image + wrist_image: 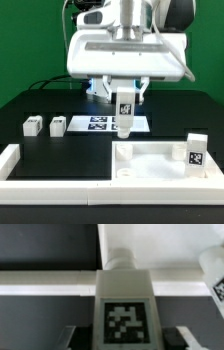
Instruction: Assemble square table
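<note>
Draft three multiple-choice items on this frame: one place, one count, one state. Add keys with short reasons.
1. Where does the upright leg stand on the square table top?
A. near its corner at the exterior view's right
B. in its middle
C. near its corner at the exterior view's left

2. How many loose legs lie on the black table at the exterior view's left?
A. none
B. two
C. four

3. The tool is:
A. open and empty
B. shut on a leg
C. shut on the table top

Key:
1 A: it stands by the right rim.
2 B: a pair lies side by side there.
3 B: the fingers flank the held leg, which bears a tag.
</note>
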### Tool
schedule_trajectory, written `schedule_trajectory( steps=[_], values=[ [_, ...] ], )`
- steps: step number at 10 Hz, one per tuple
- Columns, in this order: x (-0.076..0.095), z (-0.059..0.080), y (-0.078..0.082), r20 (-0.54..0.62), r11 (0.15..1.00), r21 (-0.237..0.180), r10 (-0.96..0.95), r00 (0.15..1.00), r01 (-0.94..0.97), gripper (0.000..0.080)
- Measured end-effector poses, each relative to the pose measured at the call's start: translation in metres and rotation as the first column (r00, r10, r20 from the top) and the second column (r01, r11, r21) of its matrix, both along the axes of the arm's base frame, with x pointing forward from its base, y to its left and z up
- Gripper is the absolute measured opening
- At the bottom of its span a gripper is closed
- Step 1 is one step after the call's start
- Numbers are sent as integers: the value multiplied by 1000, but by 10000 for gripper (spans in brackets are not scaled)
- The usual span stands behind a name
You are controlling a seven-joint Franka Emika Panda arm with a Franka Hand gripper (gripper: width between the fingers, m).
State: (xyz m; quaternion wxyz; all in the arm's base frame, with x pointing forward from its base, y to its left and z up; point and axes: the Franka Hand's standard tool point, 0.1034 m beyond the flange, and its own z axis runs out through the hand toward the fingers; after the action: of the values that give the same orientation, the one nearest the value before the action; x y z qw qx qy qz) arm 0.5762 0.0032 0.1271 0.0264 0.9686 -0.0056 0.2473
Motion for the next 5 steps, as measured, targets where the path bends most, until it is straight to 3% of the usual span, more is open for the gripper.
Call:
schedule_trajectory(
  steps=[2, 3, 5],
  values=[
    [28, -14, -19, -37, 999, -26, 24, 999, -25, 290],
    [40, -12, -21, -39, 1000, -13, 17, 999, -17, 290],
    [42, -14, -15, -38, 1000, -10, 22, 999, -22, 290]
  ],
)
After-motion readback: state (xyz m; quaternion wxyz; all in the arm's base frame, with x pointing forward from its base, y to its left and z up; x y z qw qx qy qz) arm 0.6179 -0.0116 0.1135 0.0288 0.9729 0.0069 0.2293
